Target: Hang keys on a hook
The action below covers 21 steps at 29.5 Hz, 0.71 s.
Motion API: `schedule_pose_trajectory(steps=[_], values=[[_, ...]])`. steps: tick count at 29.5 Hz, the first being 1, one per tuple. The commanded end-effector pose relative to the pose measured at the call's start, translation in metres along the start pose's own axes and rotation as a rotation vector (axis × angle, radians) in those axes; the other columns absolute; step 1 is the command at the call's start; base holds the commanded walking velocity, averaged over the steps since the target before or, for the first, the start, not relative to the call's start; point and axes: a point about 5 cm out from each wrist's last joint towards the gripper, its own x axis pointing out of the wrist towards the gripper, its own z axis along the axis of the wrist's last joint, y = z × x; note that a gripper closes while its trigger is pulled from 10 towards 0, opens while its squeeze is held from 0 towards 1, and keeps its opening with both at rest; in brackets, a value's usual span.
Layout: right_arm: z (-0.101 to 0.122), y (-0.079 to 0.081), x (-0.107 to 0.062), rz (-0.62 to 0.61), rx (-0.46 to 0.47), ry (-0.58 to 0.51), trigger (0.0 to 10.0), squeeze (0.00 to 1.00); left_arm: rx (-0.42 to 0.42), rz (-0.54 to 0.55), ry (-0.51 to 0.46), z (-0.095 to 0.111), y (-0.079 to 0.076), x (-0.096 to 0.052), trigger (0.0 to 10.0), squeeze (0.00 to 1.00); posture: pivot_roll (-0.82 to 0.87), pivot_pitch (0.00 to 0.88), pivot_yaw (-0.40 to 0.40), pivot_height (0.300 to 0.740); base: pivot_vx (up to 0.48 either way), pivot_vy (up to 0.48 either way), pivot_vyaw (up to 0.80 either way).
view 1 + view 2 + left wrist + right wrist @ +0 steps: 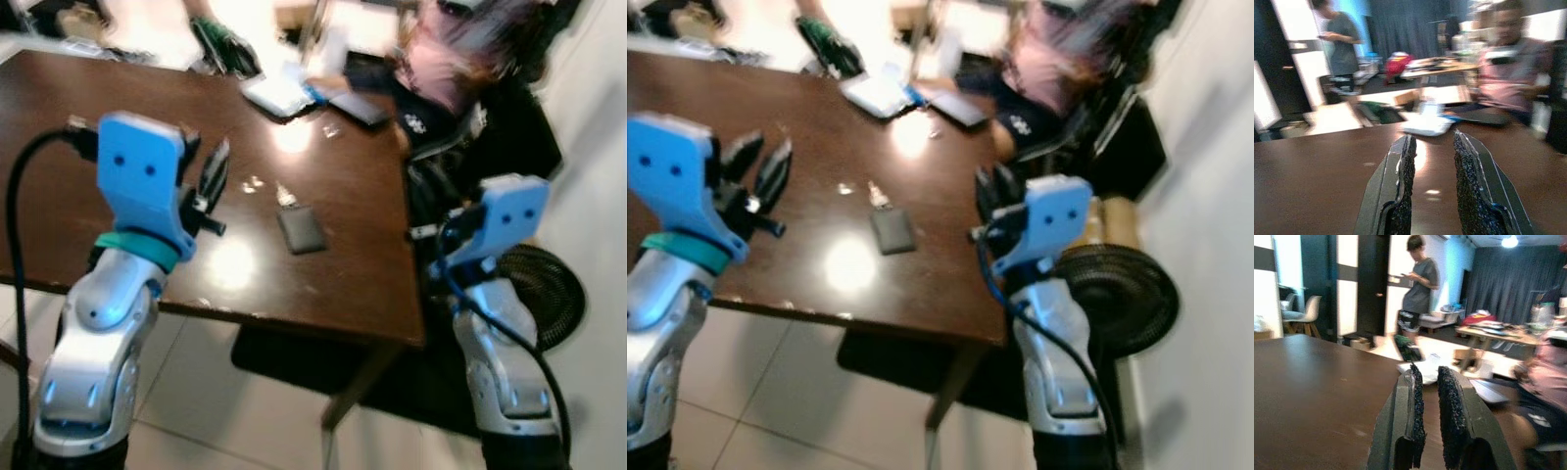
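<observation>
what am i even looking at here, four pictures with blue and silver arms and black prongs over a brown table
It is a humanoid robot with two silver arms. Two pictures come from its head, looking down; the other two from cameras on its wrists, looking along the black fingers. The left gripper and right gripper hang over the dark wooden table, fingers slightly apart, holding nothing. On the table lie keys with a dark pouch, papers and a dark flat thing. A person in pink sits at the far corner; another stands behind.
</observation>
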Motion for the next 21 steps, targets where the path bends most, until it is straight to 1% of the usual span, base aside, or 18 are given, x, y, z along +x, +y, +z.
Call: schedule_pose_trajectory(steps=[1, 19, 21], values=[[-0.0012, 0.0010, -0.0012, 0.010, -0.003, 0.005, 10.0, 0.00, -0.003, -0.004, 0.006, -0.0015, -0.0012, -0.0002, 10.0, 0.00, 0.06, 0.000, 0.039, 0.740, 0.394, 0.000, 0.00], [-0.0017, 0.0015, -0.0018, 0.016, 0.001, 0.007, 10.0, 0.00, -0.003, -0.003, 0.011, -0.0021, -0.0018, -0.0001, 10.0, 0.00, 0.07, 0.000, 0.041, 0.740, 0.356, 0.000, 0.00], [-0.0019, 0.0011, -0.0017, 0.016, 0.002, 0.007, 10.0, 0.00, -0.005, -0.002, 0.015, -0.0024, -0.0021, 0.0002, 10.0, 0.00, 0.07, 0.000, 0.040, 0.740, 0.000, 0.000, 0.00]])
